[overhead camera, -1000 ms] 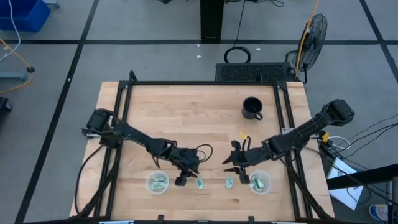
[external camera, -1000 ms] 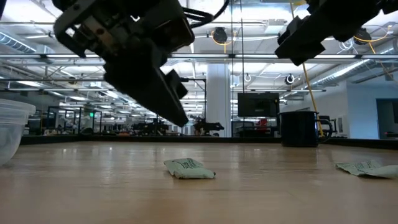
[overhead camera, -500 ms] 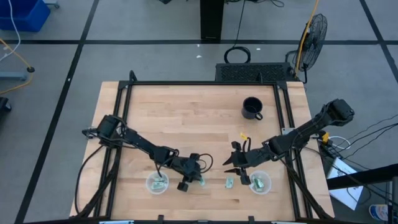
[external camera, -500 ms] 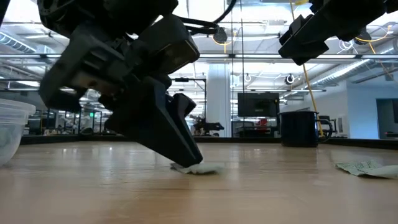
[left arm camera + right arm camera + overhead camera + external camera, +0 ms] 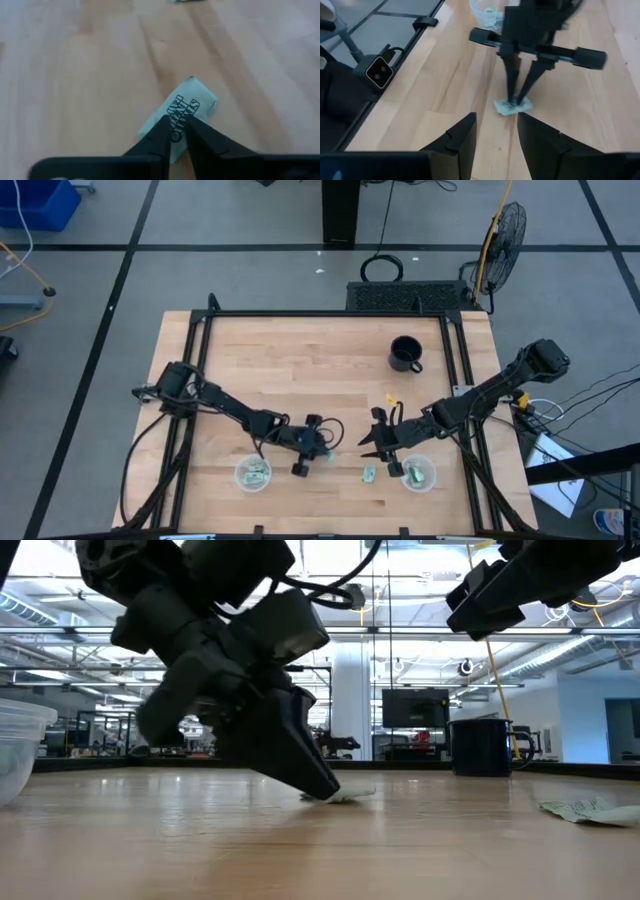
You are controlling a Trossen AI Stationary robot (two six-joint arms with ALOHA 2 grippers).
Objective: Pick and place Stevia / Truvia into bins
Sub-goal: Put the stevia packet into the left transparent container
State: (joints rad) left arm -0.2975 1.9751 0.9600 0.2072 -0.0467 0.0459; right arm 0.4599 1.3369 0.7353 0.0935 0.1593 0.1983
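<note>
My own left arm hides most of the packet in the low view; only a pale sliver shows past my fingertips at about four o'clock of the arm's bulk. In my left wrist view my fingertips cover the middle of that packet, so its printing is only partly legible. From above, the packet under my left gripper is too small to make out. The left bin is cut off by the low view's nine o'clock edge. A second packet runs off the three o'clock edge. In the high view, what lies in the right bin is too small to count.
</note>
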